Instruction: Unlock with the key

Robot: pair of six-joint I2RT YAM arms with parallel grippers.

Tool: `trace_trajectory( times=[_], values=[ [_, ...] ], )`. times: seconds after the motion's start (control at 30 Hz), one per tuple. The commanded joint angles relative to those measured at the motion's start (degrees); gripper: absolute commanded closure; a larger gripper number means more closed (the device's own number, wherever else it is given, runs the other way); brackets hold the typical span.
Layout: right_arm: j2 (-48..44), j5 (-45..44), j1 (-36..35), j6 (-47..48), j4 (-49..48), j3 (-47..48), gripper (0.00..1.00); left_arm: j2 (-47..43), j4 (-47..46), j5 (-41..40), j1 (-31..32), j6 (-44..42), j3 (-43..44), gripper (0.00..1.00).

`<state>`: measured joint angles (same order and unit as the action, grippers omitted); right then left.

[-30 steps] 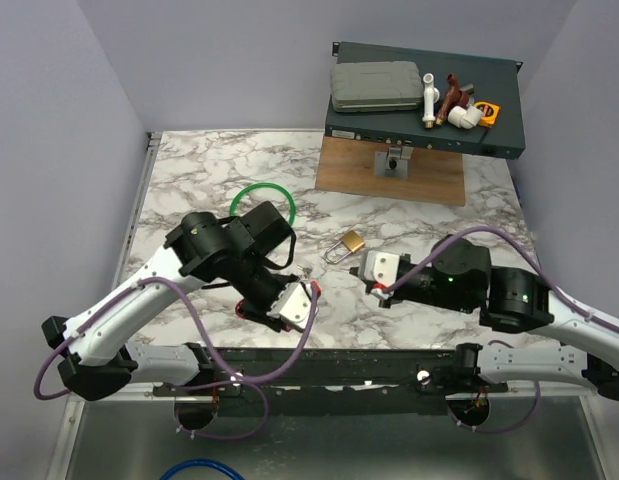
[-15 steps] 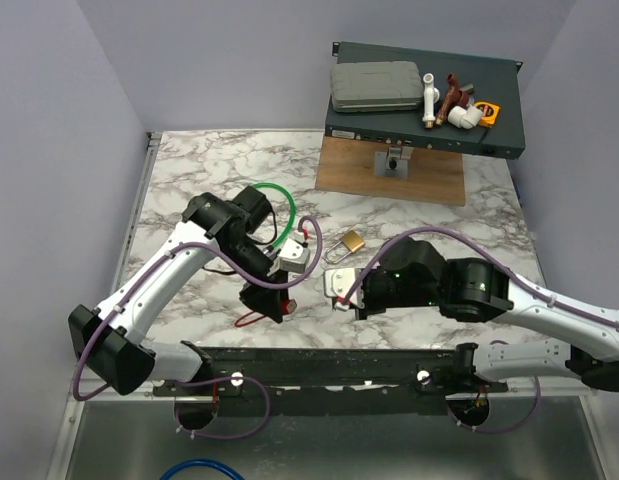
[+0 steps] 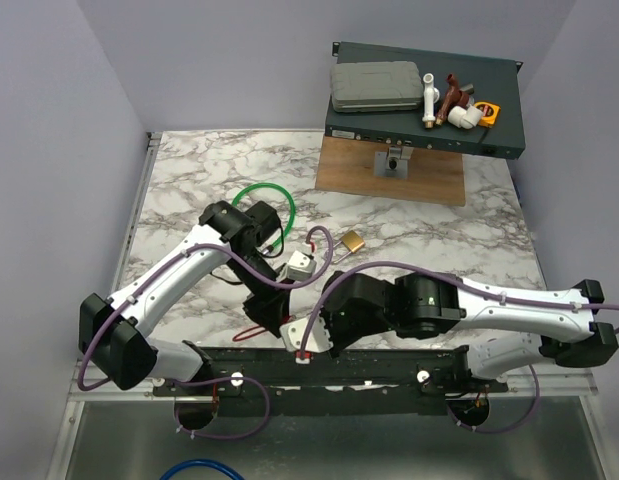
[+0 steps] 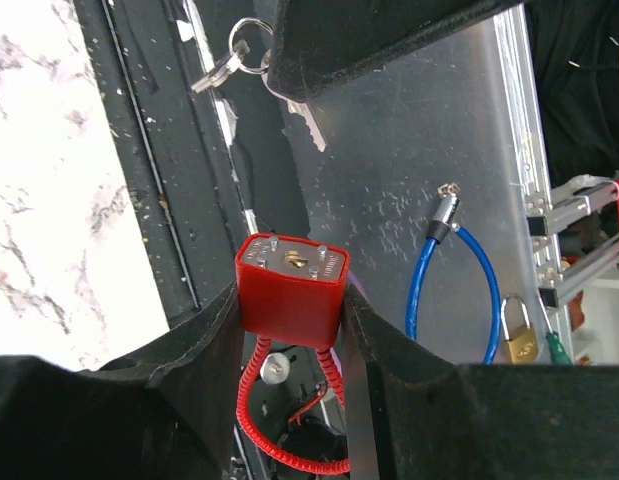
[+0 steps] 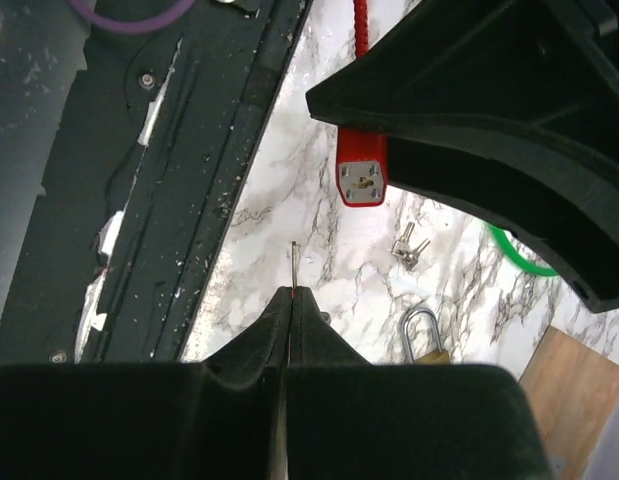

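A red padlock point(image 4: 289, 290) with a red coiled cable loop point(image 4: 251, 400) sits between the fingers of my left gripper point(image 4: 289, 300), which is shut on its sides with the keyhole face visible from the wrist. My right gripper point(image 5: 291, 292) is shut on the key point(image 5: 293, 262), whose thin metal blade sticks out past the fingertips. In the right wrist view the red padlock point(image 5: 361, 180) hangs a short way beyond the blade tip, apart from it. From above, both grippers point(image 3: 269, 312) point(image 3: 307, 345) meet near the table's front edge.
A brass padlock point(image 3: 351, 241) and a green cable loop point(image 3: 261, 205) lie on the marble. Loose keys point(image 5: 407, 245) rest near the brass padlock. A ring of keys point(image 4: 234, 55) shows at the right gripper's side. Below the front edge lie a blue cable point(image 4: 459, 280) and a small padlock point(image 4: 516, 330).
My right arm has swung left and toward the near edge with the key. The left wrist has turned, and its gripper with the red padlock has come down slightly.
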<state>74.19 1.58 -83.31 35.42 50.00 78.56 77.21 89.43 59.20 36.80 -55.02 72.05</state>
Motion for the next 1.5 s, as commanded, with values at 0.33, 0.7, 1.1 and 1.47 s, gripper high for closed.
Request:
trace_trajectory(
  times=[0.33,0.7,1.1,1.47],
  values=[
    [4.82,-9.07,-2.65,-0.5,0.58,3.36,0.99,-0.61,-3.05,-2.25,3.94,8.72,-2.88,1.0],
    [8.9,-9.31,-2.65,-3.76,-0.18,5.04,0.99,0.27,-5.78,-4.05,4.29,14.4,-1.83,1.0],
    [9.5,-10.09,-2.65,-4.04,-0.66,6.0,0.99,-0.22,-6.79,-4.53,4.29,15.21,-2.88,1.0],
    [9.89,-10.01,-2.65,-4.11,-1.63,5.77,0.99,0.02,-6.46,-4.1,4.36,15.04,-2.38,1.0]
  ],
)
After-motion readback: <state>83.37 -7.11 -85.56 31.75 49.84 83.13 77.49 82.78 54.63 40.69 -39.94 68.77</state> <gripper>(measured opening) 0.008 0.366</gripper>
